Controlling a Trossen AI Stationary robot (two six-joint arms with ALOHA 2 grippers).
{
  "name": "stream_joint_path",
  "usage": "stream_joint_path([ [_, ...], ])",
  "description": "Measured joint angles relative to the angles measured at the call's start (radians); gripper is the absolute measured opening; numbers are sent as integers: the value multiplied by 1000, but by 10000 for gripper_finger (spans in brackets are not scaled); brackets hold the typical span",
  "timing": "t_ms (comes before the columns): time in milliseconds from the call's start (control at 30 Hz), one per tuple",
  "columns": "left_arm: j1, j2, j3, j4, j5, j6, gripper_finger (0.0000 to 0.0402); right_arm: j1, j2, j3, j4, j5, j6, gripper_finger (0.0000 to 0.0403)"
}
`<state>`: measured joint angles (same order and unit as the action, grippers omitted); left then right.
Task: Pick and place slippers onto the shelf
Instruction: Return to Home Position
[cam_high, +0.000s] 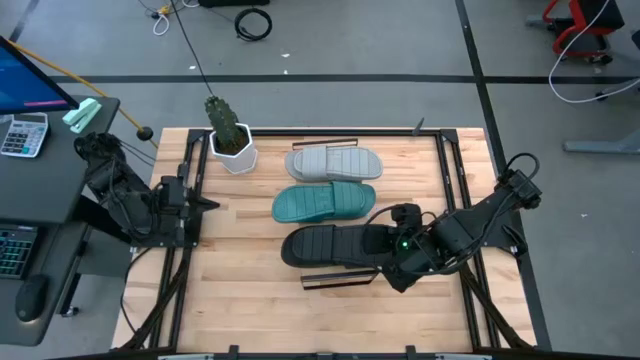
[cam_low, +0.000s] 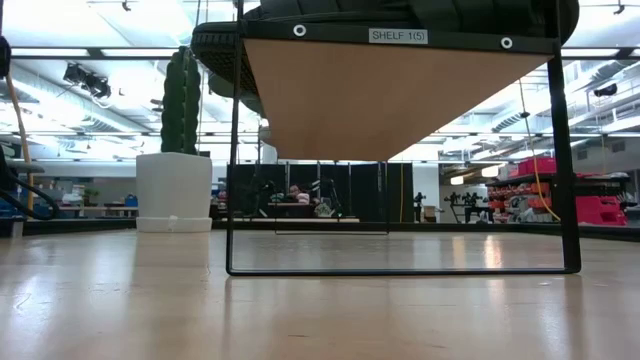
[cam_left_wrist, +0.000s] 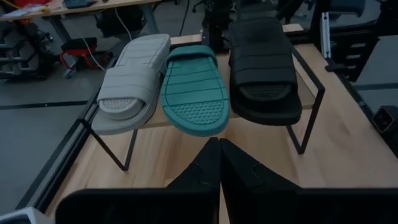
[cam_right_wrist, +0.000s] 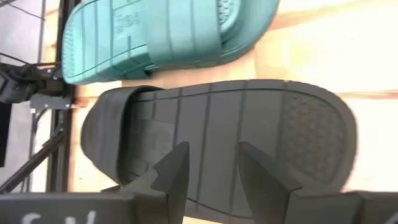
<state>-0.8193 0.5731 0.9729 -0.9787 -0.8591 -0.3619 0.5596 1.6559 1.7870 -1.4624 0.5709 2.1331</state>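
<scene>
Three slippers lie side by side on the shelf (cam_high: 338, 281): light grey (cam_high: 335, 162) farthest, teal (cam_high: 325, 202) in the middle, black (cam_high: 335, 245) nearest. My right gripper (cam_high: 402, 243) is open, its fingers (cam_right_wrist: 177, 165) standing just above the black slipper (cam_right_wrist: 217, 130) near its right end, with nothing between them. My left gripper (cam_high: 205, 205) is shut and empty at the table's left, facing the shelf; its wrist view shows the grey (cam_left_wrist: 130, 81), teal (cam_left_wrist: 193, 87) and black (cam_left_wrist: 264, 62) slippers. In the low view the shelf (cam_low: 400, 100) shows from below.
A white pot with a cactus (cam_high: 232, 148) stands on the tabletop just left of the shelf, also in the low view (cam_low: 175, 190). Bare wooden tabletop (cam_high: 250, 290) lies near and left of the shelf. Dark frame rails run along the table's sides.
</scene>
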Motion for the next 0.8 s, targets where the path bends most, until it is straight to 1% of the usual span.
stream_joint_path([
  [133, -14, -38, -32, 3, -15, -46, 13, 8, -7, 0, -21, 0, 14, 144],
  [233, -25, -67, -60, 16, -20, -71, 7, 20, -15, 0, -31, 1, 19, 144],
  [433, -45, -129, -111, 38, -33, -79, 12, 62, -42, 0, -106, 8, 66, 135],
  [500, -52, -156, -130, 48, -38, -78, 13, 73, -58, -6, -108, 25, 64, 129],
  [600, -64, -207, -168, 88, -38, -51, 7, 86, -87, -28, -112, 61, 62, 120],
  [700, -79, -263, -208, 165, -34, -10, 5, 88, -115, -65, -109, 70, 61, 109],
  [800, -90, -318, -246, 257, 12, 57, 9, 99, -149, -122, -108, 71, 65, 90],
])
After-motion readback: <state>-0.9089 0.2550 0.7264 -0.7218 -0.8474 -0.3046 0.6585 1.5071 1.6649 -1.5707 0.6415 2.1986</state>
